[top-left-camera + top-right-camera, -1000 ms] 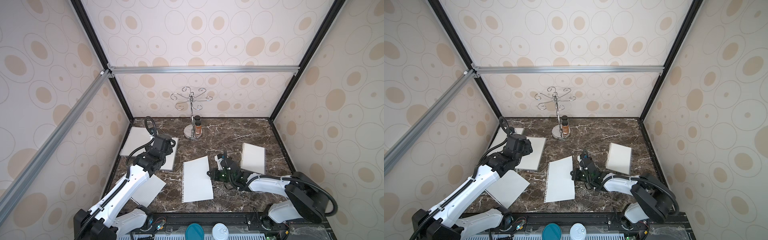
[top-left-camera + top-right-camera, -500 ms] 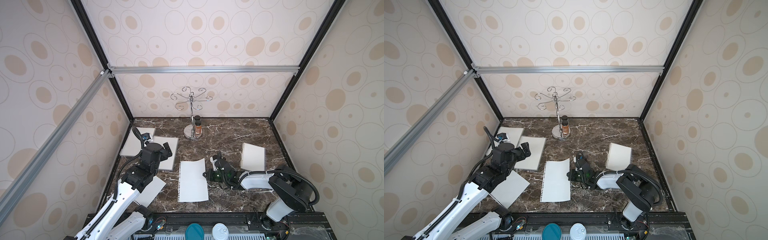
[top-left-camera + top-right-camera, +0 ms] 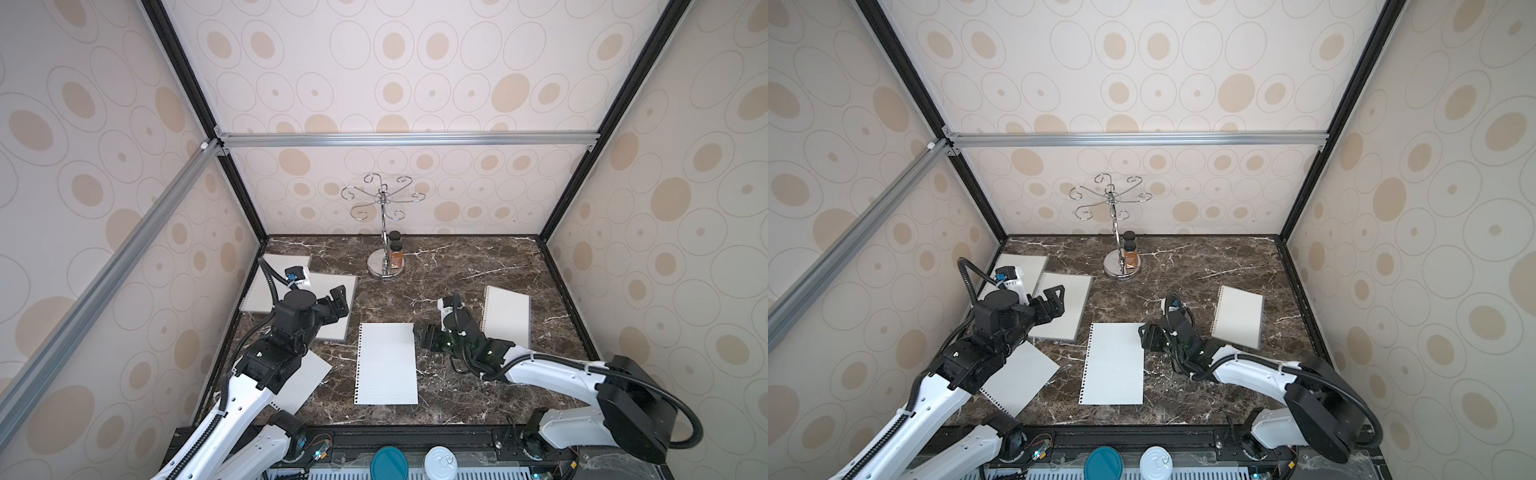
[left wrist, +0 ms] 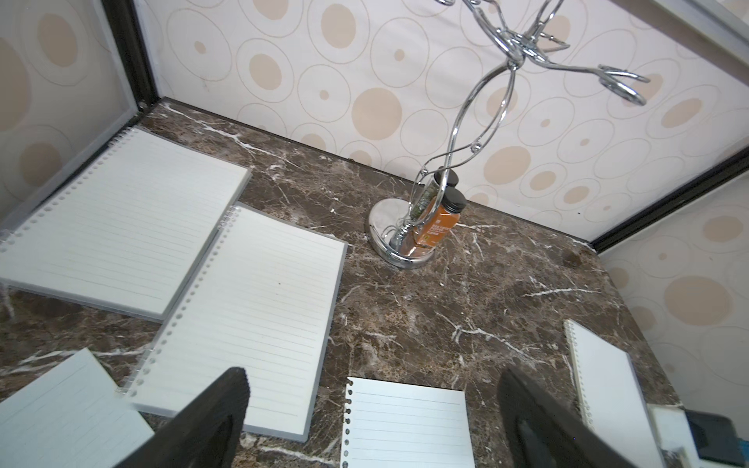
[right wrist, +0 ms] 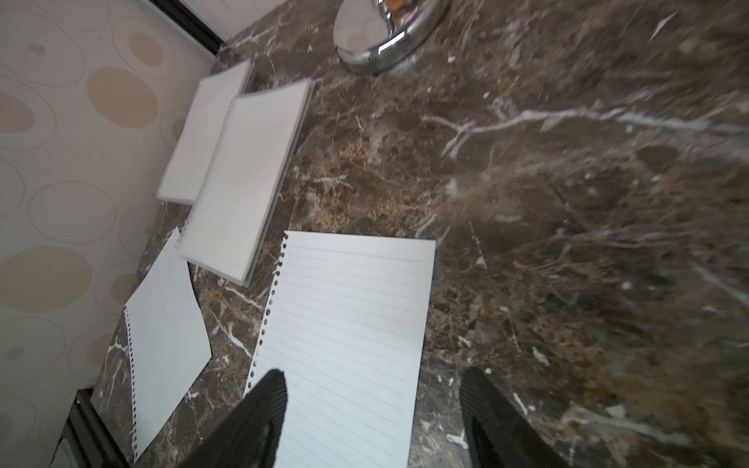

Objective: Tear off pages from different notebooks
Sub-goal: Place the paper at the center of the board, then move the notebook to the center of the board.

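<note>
A: Since the task is about torn-out paper, where is that paper lying?

B: One loose page [image 3: 387, 363] is lying flat on the dark marbled table [image 3: 465, 266], about midway between the two robot bases. It is looking white with fine ruled lines, and a row of punched holes is running down its long edge on the robot's left side. A second loose page [image 3: 301, 382] is lying askew at the front left, partly under the left arm [image 3: 245, 395].

A: And the notebooks?

B: Two large ones are sitting at the back left. The far notebook [image 4: 121, 227] is lying beside the wall, and the near notebook [image 4: 251, 316] is overlapping its edge. A small notebook [image 3: 508, 316] is lying well apart on the right side.

A: What are the grippers doing?

B: The right gripper [image 5: 375, 381] is sitting low at the loose page's right edge with its jaws spread, one finger over paper and one over bare marble, pinching nothing. The left gripper [image 4: 371, 383] is hanging above the near notebook with its jaws wide apart and empty.

A: Is any view adding something?

B: The right wrist view is giving the hole row and ruled lines most sharply. The left wrist view is showing wire coils and grey backing under the large notebooks, which the left arm is partly covering in both top views. The small notebook is appearing in the left wrist and top views only. A chrome hook stand [image 3: 384, 266] with spice jars [image 3: 396, 257] is standing at the back.
</note>
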`<state>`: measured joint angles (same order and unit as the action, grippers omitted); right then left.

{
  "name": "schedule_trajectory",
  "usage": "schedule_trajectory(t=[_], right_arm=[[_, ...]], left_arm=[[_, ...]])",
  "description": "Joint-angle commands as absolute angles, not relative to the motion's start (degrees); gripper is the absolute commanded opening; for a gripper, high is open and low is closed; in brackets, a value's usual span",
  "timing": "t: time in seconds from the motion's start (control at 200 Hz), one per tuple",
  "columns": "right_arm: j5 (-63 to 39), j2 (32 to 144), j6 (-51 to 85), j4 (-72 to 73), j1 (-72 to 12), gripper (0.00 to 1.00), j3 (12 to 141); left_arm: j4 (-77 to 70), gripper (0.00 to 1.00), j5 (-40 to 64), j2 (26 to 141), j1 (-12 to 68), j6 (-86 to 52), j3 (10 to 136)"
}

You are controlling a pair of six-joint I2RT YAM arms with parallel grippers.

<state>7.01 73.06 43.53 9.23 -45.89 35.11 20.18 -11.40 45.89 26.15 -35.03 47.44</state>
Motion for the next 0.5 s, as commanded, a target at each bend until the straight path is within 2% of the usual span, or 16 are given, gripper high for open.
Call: schedule_trajectory(t=[0.0,0.075,0.225,0.32,0.39,0.43,0.495], right_arm=[[11.99,68.29,39.83,1.39,-43.01,0.72,34.73],[12.24,64.04,38.31,0.50,-40.15,0.72,33.04],[20.32,55.30,34.98,-6.17,-34.49,0.74,31.24],[16.27,52.38,35.47,-10.00,-25.46,0.74,30.52],[12.13,50.45,37.03,-12.42,-18.01,0.77,29.54],[10.73,49.28,37.87,-13.92,-13.89,0.81,29.04],[10.04,47.39,38.94,-16.85,-8.54,0.82,28.51]], left_arm=[[16.21,0.90,-5.90,46.17,25.93,-35.56,46.15],[13.10,0.88,-4.36,46.99,26.80,-37.69,44.02],[7.96,0.85,-6.01,50.38,32.00,-40.61,41.19],[4.95,0.84,-9.34,53.69,37.45,-41.54,40.91],[3.15,0.83,-11.41,56.16,41.08,-42.13,40.87],[1.84,0.81,-12.13,57.44,42.78,-42.58,40.55],[-1.22,0.77,-12.45,59.41,45.49,-43.63,39.39]])
